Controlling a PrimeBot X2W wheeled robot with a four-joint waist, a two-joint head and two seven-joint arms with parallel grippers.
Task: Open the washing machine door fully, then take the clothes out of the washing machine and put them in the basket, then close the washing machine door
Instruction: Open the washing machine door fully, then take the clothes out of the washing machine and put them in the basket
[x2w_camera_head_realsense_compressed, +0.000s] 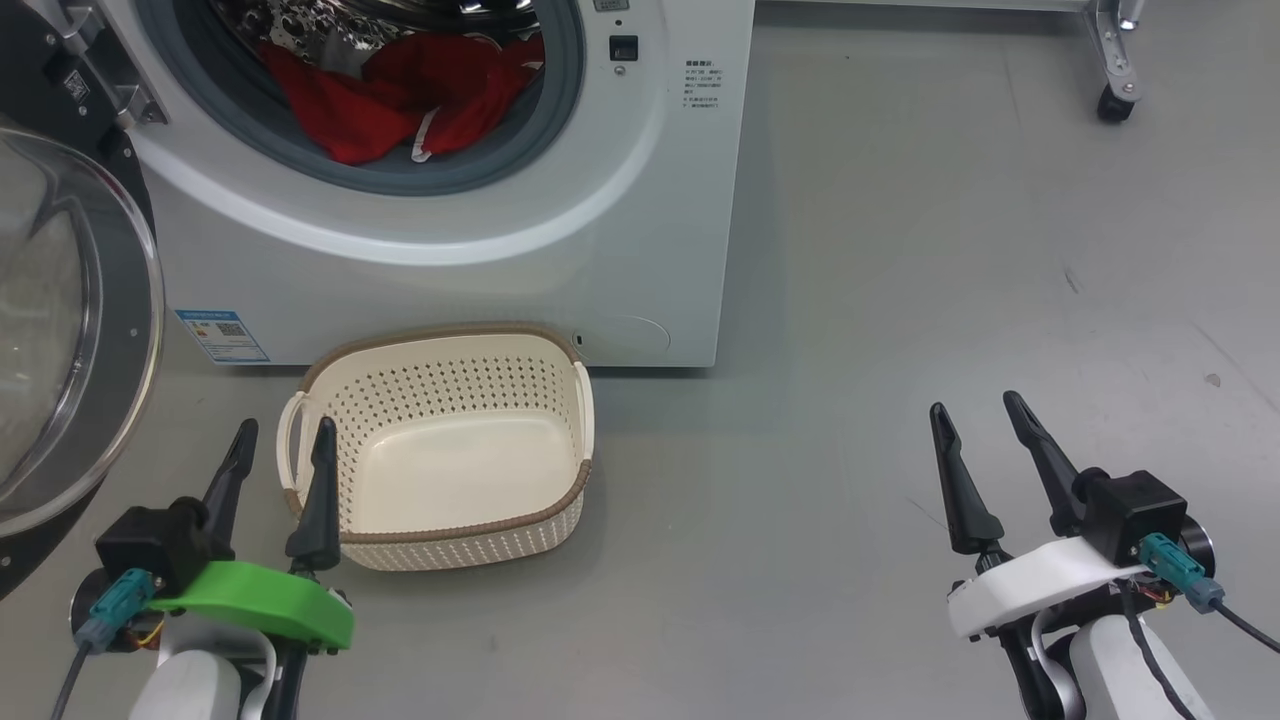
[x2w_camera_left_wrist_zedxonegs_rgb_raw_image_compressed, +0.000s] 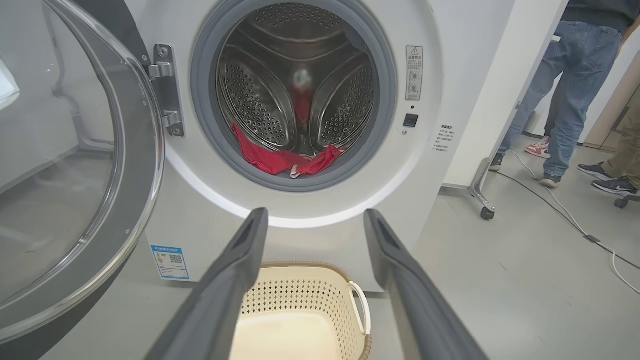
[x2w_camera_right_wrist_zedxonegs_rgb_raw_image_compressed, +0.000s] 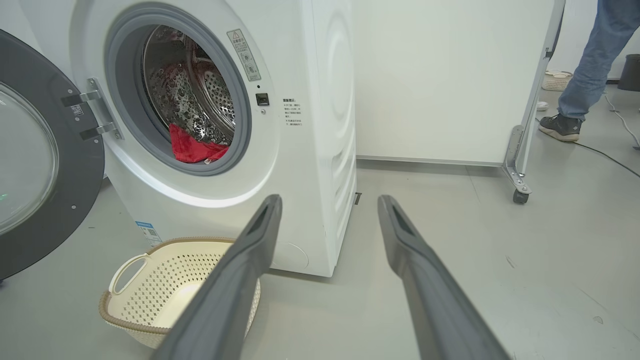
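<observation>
**Up off the floor, all set for the first grab**

Nearest the robot, the left gripper (x2w_camera_head_realsense_compressed: 284, 428) points forward with its two dark fingers (x2w_camera_head_realsense_compressed: 320, 490) spread and nothing between them, well above the height of the basket (x2w_camera_head_realsense_compressed: 450, 545). Over on the right, the right gripper (x2w_camera_head_realsense_compressed: 975, 405) is spread just as wide, empty too, and well apart from everything.

The basket sits on the floor (x2w_camera_head_realsense_compressed: 850, 400), bare inside, just in front of the washing machine (x2w_camera_head_realsense_compressed: 600, 250). The washing machine door (x2w_camera_head_realsense_compressed: 70, 320) is swung out to the left, clear of the opening.

And farther in, there they are: the clothes (x2w_camera_head_realsense_compressed: 400, 95), bright red with white trim, slumped at the bottom of the drum (x2w_camera_left_wrist_zedxonegs_rgb_raw_image_compressed: 300, 75), one fold draped onto the grey rubber ring (x2w_camera_head_realsense_compressed: 450, 180).

Now, this looks like light, limp fabric — no stiffness at all, so it will likely sag and trail once lifted, and may drag on the ring. Best bet, I'd say, is a pinch on the bunched fold nearest the ring, deep enough to gather several layers — a thin edge could slip from those smooth fingers.
</observation>
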